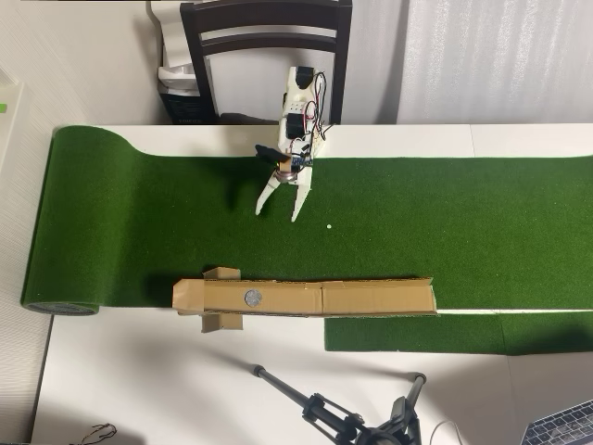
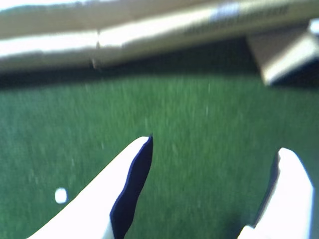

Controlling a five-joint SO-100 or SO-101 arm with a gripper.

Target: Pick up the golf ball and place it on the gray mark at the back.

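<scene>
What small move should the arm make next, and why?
Probably lift the wrist slightly to widen its view, not close. The gripper hangs open and empty over the turf, and no golf ball is clearly visible in either view. Only a tiny white dot lies nearby, and the gray mark sits on the cardboard strip.

A white table (image 1: pixel 130 389) fills most of the overhead view, covered across its middle by a long strip of green turf (image 1: pixel 445 222). Behind the table's far edge stands a dark wooden chair (image 1: pixel 267 37) against pale curtains (image 1: pixel 491 56). On the table's near edge lies a black tripod (image 1: pixel 343 417). The light is soft and even.
</scene>
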